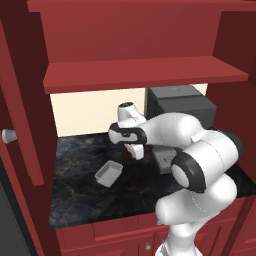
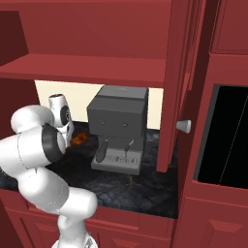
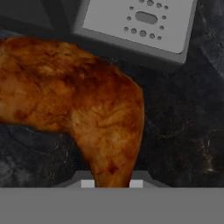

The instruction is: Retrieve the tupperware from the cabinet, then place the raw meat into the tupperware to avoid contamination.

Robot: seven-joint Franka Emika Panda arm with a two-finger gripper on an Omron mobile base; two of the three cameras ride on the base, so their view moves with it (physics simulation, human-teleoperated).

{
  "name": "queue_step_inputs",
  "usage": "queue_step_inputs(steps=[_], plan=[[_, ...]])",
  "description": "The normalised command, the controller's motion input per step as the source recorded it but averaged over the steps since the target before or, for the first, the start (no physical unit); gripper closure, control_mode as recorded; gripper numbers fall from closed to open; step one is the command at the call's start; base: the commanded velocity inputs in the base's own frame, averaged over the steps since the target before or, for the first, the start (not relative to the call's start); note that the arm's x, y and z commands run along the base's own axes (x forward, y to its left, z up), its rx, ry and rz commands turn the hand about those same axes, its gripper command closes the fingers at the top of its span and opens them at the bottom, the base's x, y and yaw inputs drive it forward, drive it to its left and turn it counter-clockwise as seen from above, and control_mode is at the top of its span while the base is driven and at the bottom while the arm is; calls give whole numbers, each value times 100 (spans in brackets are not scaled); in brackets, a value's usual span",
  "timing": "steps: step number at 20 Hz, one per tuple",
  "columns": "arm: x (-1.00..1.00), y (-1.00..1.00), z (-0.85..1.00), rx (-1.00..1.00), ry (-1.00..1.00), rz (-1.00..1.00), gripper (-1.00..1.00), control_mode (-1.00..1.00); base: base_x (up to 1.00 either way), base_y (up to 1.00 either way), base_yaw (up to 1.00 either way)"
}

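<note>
We have the gripper (image 3: 112,183) clamped on the raw meat (image 3: 83,105) — in the hand view the narrow end of the orange-brown drumstick sits pinched between the two fingertips, with the dark marble counter (image 1: 80,195) below it. From the right base view we catch the meat (image 2: 78,139) just left of the grey coffee machine (image 2: 118,127), beside our arm. Over on the left base view the tupperware (image 1: 109,173) rests on the counter, tilted, a little left of the gripper — out of the cabinet (image 1: 145,75), whose red shelf hangs above.
</note>
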Motion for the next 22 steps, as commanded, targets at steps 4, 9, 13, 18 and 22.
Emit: queue_step_inputs(steps=[4, 9, 13, 18, 22], plan=[[-25, 17, 38, 0, -4, -11, 100, -100, 0, 0, 0], [-20, 54, 24, -3, -9, -4, 100, -100, 0, 0, 0], [-25, 57, 8, -7, -4, -6, 100, -100, 0, 0, 0], [-27, 52, 0, 0, 0, -7, 100, -100, 0, 0, 0], [-2, 55, 0, -1, 2, -2, 100, -100, 0, 0, 0]])
